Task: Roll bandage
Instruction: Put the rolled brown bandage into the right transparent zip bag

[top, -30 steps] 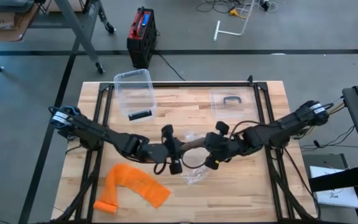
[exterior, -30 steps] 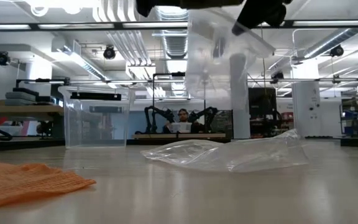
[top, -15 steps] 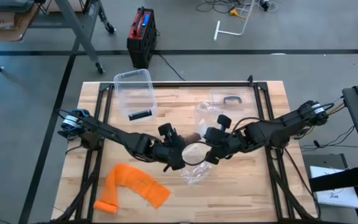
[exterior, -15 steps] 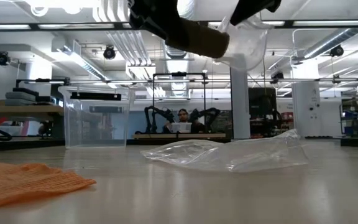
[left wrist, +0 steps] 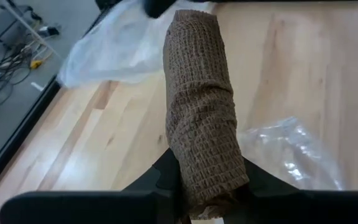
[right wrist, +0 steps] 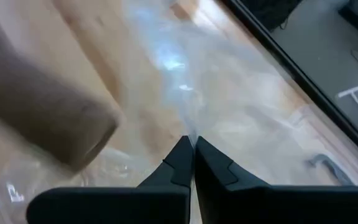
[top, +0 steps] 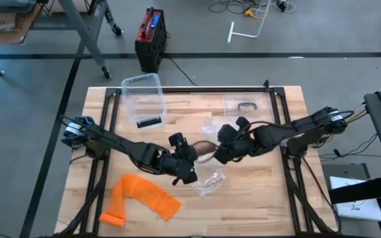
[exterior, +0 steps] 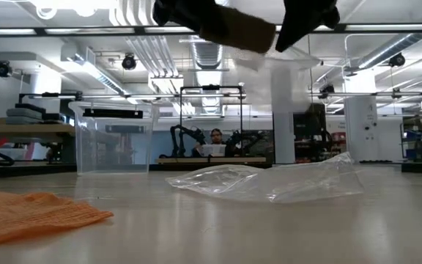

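Brown crinkled bandage roll (left wrist: 201, 124), tightly wound

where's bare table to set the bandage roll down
Bare wood lies right of the crumpled bag, toward the right frame rail, and between the clear bin and lid. The front left holds the orange mesh; the centre is crowded under both grippers.

Bandage roll (top: 204, 149) above table (top: 263, 198) centre; plastic bag (top: 208, 182) beneath; mesh cloth (top: 141, 198) front-left; clear bin (top: 143, 99) rear-left.
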